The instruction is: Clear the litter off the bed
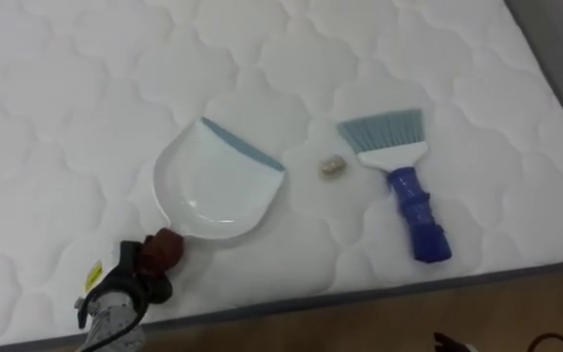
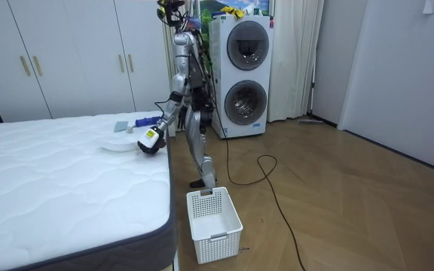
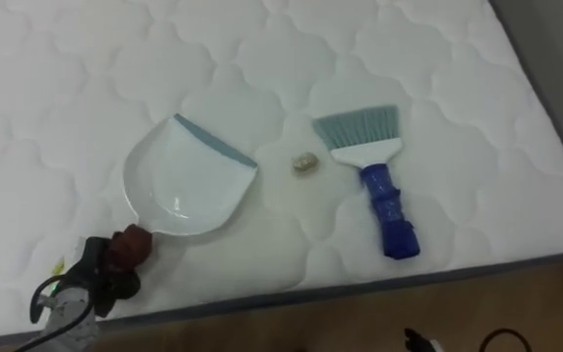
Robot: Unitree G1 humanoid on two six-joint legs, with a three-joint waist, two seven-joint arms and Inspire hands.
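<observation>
Left eye view: the dustpan is laid near the mattress's front edge; its handle is clasped by the curled left hand.

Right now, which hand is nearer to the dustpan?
Left. The left hand grips the dustpan by its handle at the edge of the mattress. The right hand, seemingly the dark tip at the view's bottom, is off the mattress, below the brush.

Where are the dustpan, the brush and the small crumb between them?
dustpan (image 1: 213, 186), left eye view, middle of its white pan
brush (image 1: 418, 210), left eye view, on its blue handle
crumb (image 1: 332, 168), left eye view, its centre
</observation>
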